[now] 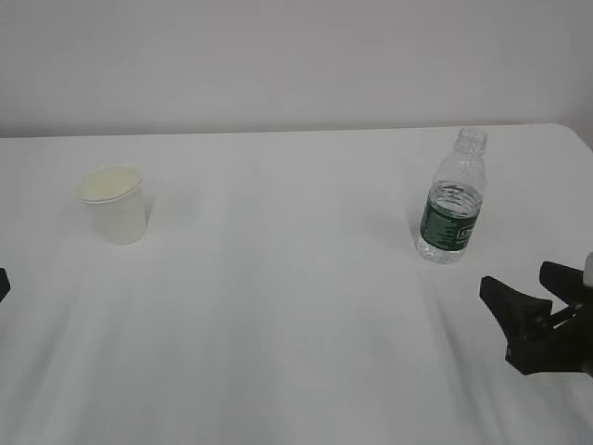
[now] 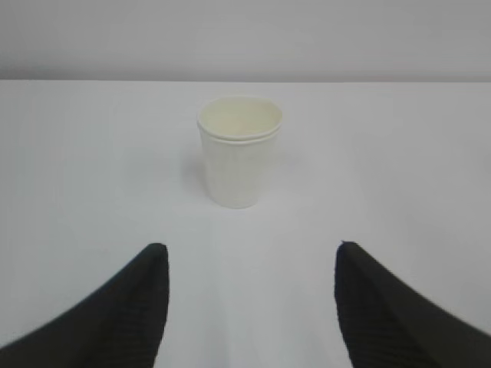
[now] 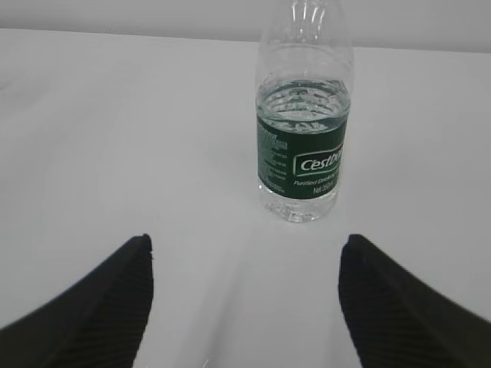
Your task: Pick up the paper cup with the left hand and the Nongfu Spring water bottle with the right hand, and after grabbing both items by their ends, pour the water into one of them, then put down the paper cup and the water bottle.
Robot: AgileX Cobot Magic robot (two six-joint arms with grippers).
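Cream-white tapered paper cup (image 1: 114,204) stands upright toward the white table's (image 1: 278,306) left edge; the clear ribbed plastic bottle with dark green label (image 1: 452,199), capless and part-filled with clear water (image 3: 303,103), stands upright near the right edge. Left hand (image 2: 249,303) and right hand (image 3: 245,299) face them, black fingers (image 3: 395,299) apart, touching nothing.

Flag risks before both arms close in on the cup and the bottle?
1. The water bottle has no cap and holds water; a nudge from the right gripper could tip it and spill.
2. The paper cup is light and looks empty; the left gripper, jaws open, may push it away or crush it.
3. The label reads Cestbon, not Nongfu Spring.
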